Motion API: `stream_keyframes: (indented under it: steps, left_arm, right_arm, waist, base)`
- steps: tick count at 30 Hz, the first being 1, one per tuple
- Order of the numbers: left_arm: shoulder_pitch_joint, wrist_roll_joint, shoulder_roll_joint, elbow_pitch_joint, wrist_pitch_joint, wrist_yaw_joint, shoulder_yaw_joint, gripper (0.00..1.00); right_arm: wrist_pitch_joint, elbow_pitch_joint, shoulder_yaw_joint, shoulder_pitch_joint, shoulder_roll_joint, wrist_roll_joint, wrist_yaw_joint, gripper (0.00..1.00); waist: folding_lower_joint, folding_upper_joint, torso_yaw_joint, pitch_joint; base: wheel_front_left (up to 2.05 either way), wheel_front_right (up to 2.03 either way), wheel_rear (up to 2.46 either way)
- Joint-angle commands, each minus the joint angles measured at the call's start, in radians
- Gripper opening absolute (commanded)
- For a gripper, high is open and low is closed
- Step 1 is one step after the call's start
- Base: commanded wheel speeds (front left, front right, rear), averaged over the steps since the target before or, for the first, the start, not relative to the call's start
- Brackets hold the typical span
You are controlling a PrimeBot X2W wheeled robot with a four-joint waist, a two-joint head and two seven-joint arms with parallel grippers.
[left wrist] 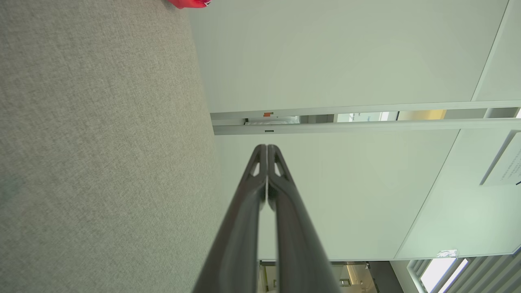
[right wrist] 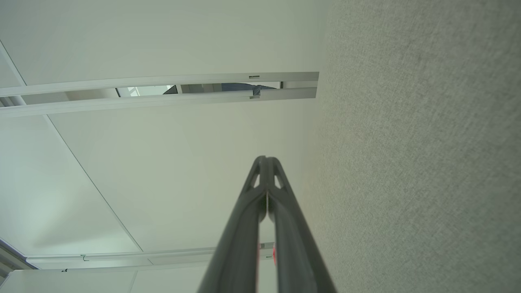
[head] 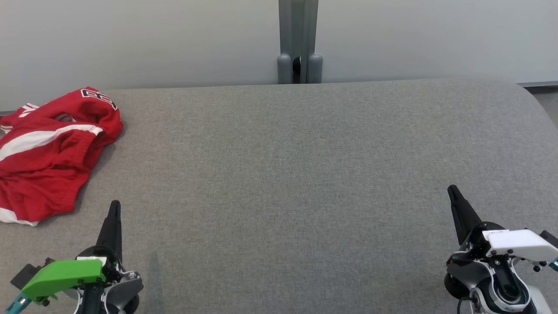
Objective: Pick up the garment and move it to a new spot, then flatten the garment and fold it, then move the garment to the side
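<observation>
A crumpled red garment (head: 48, 152) with white stripes and dark lettering lies at the far left of the grey fabric surface (head: 287, 174), partly cut off by the head view's left edge. A small red corner of the garment (left wrist: 189, 3) peeks in at the top of the left wrist view. My left gripper (head: 115, 206) hovers at the lower left, just below and right of the garment, shut with nothing in it; its fingers (left wrist: 260, 191) press together. My right gripper (head: 451, 189) sits at the lower right, far from the garment, shut and empty.
A pale wall runs behind the surface, with a grey post (head: 299, 41) at its middle. The surface's right end curves off at the upper right corner (head: 529, 93). Wide bare grey fabric lies between the two grippers.
</observation>
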Motion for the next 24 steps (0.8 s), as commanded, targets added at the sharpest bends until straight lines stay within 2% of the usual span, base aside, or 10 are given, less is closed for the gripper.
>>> stream_keyframes:
  steps: [1,24]
  left_arm:
    - [-0.01,-0.003,0.0,-0.002,0.002,-0.006,0.001,0.0]
    - [-0.01,-0.003,0.0,-0.002,0.002,-0.006,0.001,0.0]
  right_arm:
    - [0.001,0.002,-0.001,-0.006,-0.004,0.007,0.0,0.0]
    - [0.001,0.002,-0.001,-0.006,-0.004,0.007,0.0,0.0]
  waist:
    - [0.0,0.0,0.0,0.0]
    - [0.0,0.0,0.0,0.0]
  base:
    - [0.0,0.0,0.0]
    - [0.0,0.0,0.0]
